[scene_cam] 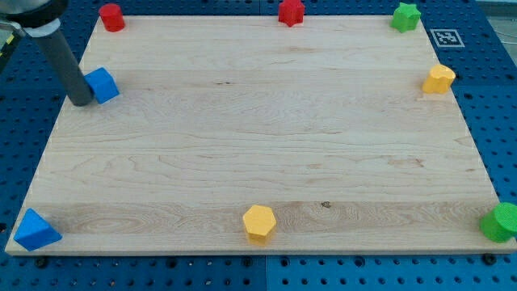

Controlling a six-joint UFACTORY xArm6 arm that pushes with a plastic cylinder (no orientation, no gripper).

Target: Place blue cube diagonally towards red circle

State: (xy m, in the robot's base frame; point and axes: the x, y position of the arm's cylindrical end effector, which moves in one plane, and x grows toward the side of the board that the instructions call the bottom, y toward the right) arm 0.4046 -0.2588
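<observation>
The blue cube (102, 84) sits near the wooden board's left edge, in the upper part of the view. The red circle (111, 17), a short cylinder, stands at the board's top left corner, above the cube and slightly to its right. My tip (81, 102) rests on the board just left of the blue cube, touching or nearly touching its lower left side. The dark rod leans up towards the view's top left.
A red star block (291, 11) is at the top edge, a green star (405, 16) at the top right, a yellow block (439, 79) at the right edge. A yellow hexagon (259, 223), a green block (501, 222) and a blue triangle (35, 230) lie along the bottom.
</observation>
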